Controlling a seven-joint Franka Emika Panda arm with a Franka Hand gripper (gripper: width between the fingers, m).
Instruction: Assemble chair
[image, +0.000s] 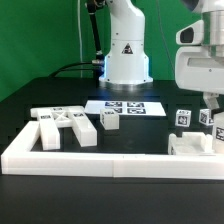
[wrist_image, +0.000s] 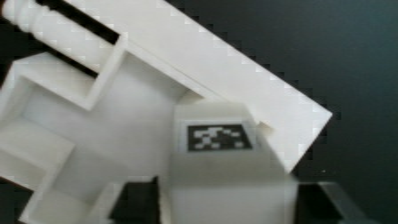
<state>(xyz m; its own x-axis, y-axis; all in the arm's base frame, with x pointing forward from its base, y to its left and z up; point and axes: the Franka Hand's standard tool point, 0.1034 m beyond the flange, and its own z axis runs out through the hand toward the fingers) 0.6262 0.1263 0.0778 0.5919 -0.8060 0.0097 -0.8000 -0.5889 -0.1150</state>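
Black table (image: 45, 92); exterior view alone shows loose slabs (image: 66, 126).

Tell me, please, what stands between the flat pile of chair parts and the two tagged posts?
In the exterior view, one small white block stands there on the black table, before the marker board.

chair parts (image: 50, 128) matt wht plastic, table (image: 40, 95) matt blk

One gripper (image: 211, 104). Beside it stand two tagged posts (image: 182, 118); under it lies one frame piece (image: 195, 145). Farther off: one small block (image: 109, 120), one marker board (image: 125, 106).
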